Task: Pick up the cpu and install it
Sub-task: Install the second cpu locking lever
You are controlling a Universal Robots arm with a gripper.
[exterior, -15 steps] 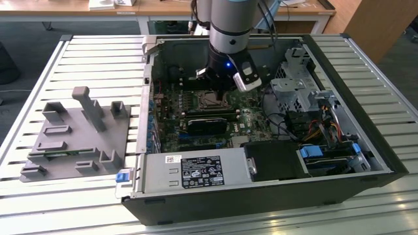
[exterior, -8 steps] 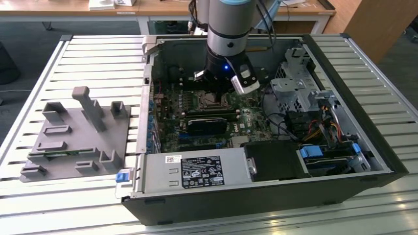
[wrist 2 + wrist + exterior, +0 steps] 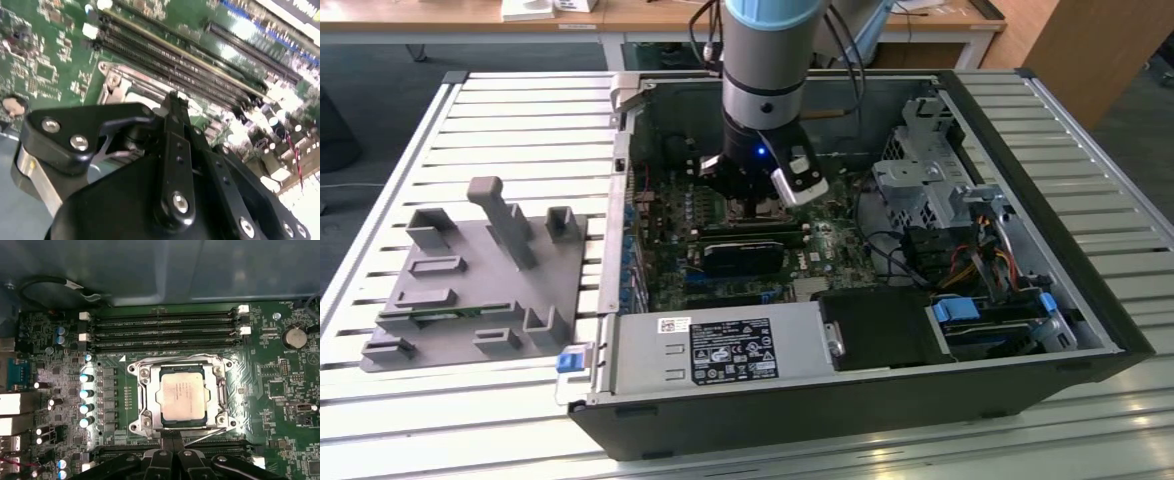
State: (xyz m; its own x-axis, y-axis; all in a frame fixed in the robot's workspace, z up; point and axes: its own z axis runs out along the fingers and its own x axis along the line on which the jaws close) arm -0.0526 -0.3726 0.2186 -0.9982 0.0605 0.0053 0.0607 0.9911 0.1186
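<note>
The cpu (image 3: 181, 394) was seen seated flat in the motherboard socket (image 3: 145, 417), just beyond the tips of the jaws (image 3: 172, 442), which were clenched together, grasping nothing.

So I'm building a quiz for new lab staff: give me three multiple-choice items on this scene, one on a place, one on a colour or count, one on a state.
1. Where does the cpu lie?
A. on the grey fixture outside the case
B. in the socket on the motherboard
C. on the power supply

2. What colour is the cpu's top?
A. silver-grey
B. gold
C. black

3. How is the computer case?
A. shut with its side panel on
C. standing upright
B. lying open with its insides showing

Answers:
1 B, the first wrist view shows the cpu sitting inside the metal socket frame.
2 A, its top shines silver-grey there.
3 B, the exterior view shows the motherboard exposed, with the arm reaching down into the case.
</note>
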